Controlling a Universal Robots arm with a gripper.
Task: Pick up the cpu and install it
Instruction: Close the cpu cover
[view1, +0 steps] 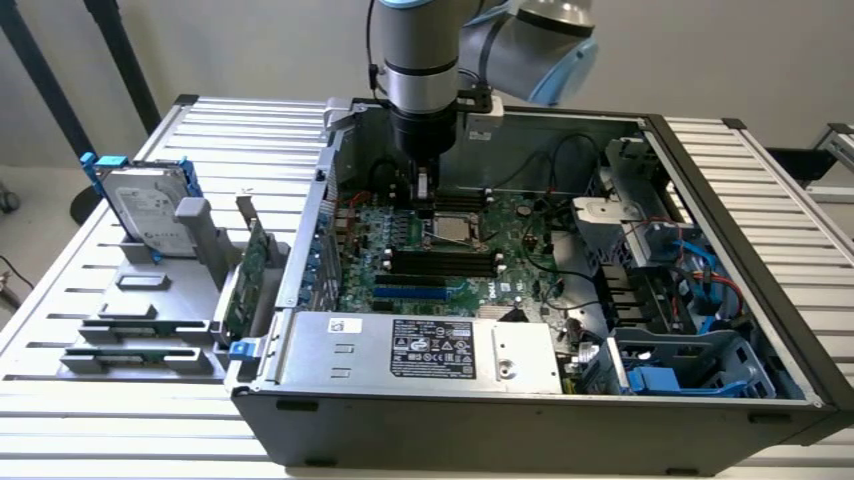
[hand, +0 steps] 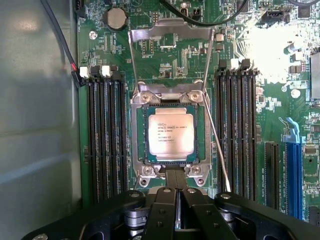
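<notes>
The cpu is a small square chip with a dull silver top, lying flat in the motherboard socket inside the open computer case. In the wrist view the cpu sits squarely in the socket frame. The socket's load plate is swung up and open, and the thin retention lever stands free beside it. My gripper hangs just above the board at the socket's edge. Its black fingers are pressed together, and my gripper is shut with nothing between them.
Black memory slots flank the socket on both sides. A silver power supply with a black label fills the case's near side. Blue drive cages sit at the exterior view's right. A hard drive with blue rails and a green card stand outside the case.
</notes>
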